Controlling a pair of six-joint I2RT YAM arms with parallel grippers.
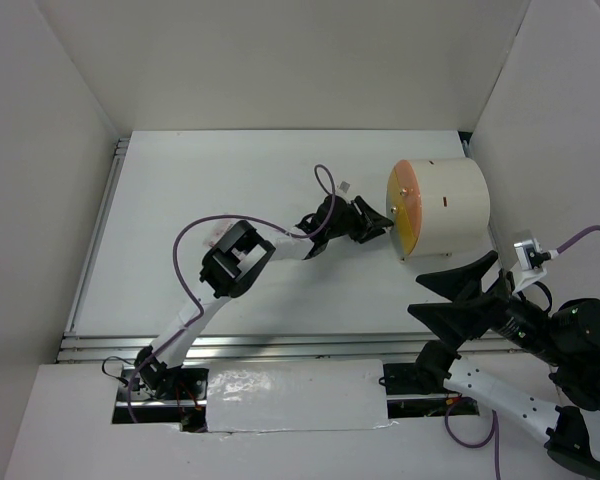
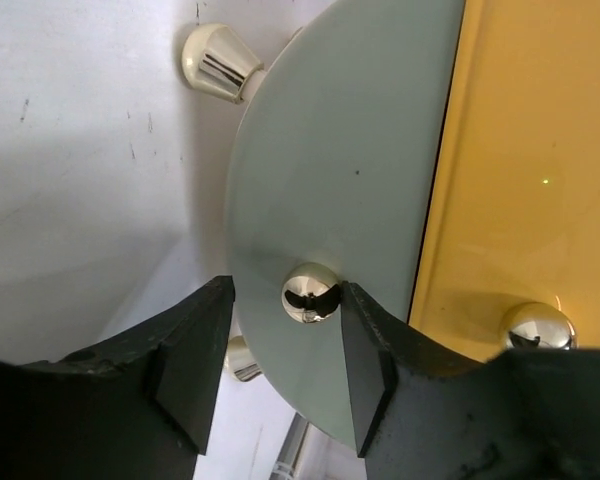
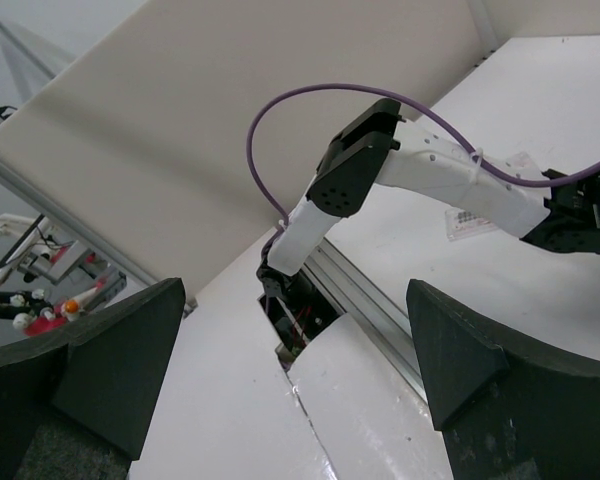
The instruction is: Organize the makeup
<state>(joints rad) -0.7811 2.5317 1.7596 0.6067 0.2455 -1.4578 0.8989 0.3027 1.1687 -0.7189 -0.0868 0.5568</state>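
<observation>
My left claw (image 2: 285, 300), jaws apart, straddles round metal knob (image 2: 310, 293) on pale drawer front (image 2: 330, 170). Risk: off-centre pinch slips off glossy ball; hard pull drags whole cylinder (image 1: 450, 205).

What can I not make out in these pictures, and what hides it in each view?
- Top external: the packet is mostly covered by the left arm, and its print is too small to read.
- Left wrist: the jaws of the left gripper flank the knob, but contact is unclear.
- All views: the inside of the cylinder is hidden by its own walls and front.
- Top external: the right arm is cut off by the frame edges.
</observation>
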